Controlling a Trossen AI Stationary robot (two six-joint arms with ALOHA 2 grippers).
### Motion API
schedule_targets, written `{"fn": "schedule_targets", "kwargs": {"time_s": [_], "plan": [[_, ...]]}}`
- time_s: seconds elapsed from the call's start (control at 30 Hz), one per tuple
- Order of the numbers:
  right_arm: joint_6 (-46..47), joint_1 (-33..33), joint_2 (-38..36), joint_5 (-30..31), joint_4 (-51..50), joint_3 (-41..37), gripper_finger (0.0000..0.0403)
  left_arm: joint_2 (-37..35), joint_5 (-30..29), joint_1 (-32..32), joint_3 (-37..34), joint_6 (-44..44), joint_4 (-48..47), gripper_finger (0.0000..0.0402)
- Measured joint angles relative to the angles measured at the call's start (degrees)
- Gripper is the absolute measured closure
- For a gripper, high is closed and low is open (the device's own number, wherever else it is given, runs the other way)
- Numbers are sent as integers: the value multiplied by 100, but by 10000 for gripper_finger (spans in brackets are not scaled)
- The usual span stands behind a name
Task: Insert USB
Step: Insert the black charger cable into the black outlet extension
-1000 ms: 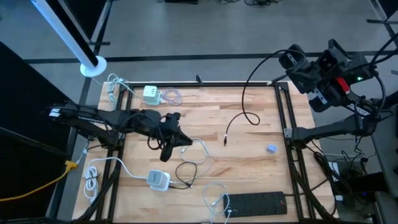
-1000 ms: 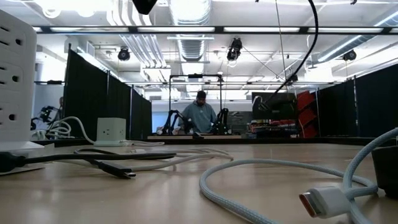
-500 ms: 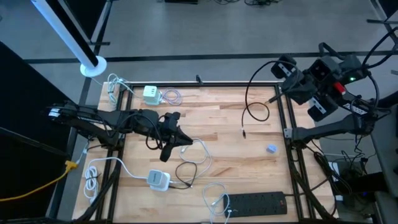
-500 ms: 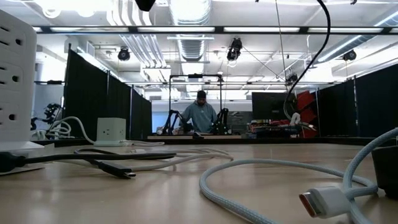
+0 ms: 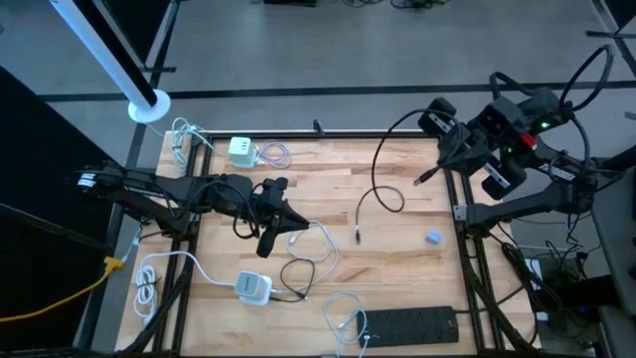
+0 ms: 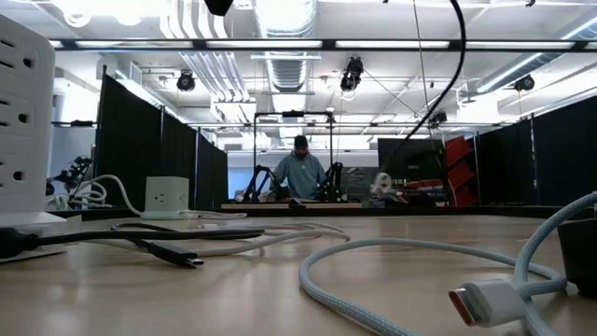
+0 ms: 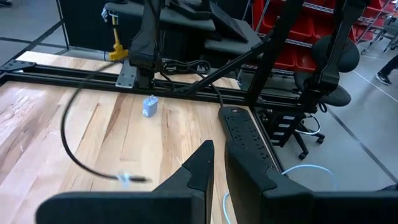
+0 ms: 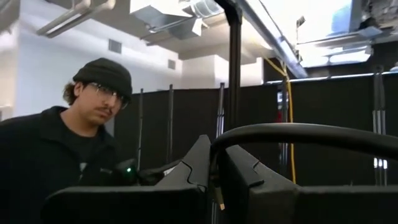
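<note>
- The right gripper (image 5: 437, 159) is raised near the table's far right corner, its fingers (image 8: 196, 165) pinched on a black USB cable (image 5: 383, 164) close to one end.
- From that grip the cable arcs up and over, loops above the wood, and its free plug (image 5: 358, 236) dangles over the middle of the table (image 5: 397, 288), apparently not resting on it.
- The left gripper (image 5: 273, 214) waits low over the left half of the table among white cords; its fingers (image 7: 202, 168) are pressed nearly together and hold nothing.
- Possible sockets are the white charger (image 5: 241, 150) at the far left, another white charger (image 5: 252, 286) near the front, and the black power strip (image 5: 412, 321) at the front edge; which one is meant cannot be told.
- Judged from its curve, the cable is light, springy and limp at length, so the plug will likely swing and twist.
- A better hold would be on the rigid plug housing just behind the metal tip, to keep it aligned for insertion.
</note>
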Motion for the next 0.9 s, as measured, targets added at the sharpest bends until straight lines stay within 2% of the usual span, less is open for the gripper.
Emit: {"fn": "schedule_targets", "kwargs": {"time_s": [0.9], "plan": [[-667,0,57,-139,-684,0,397,-142,-197,68,-2,121,246,374]]}}
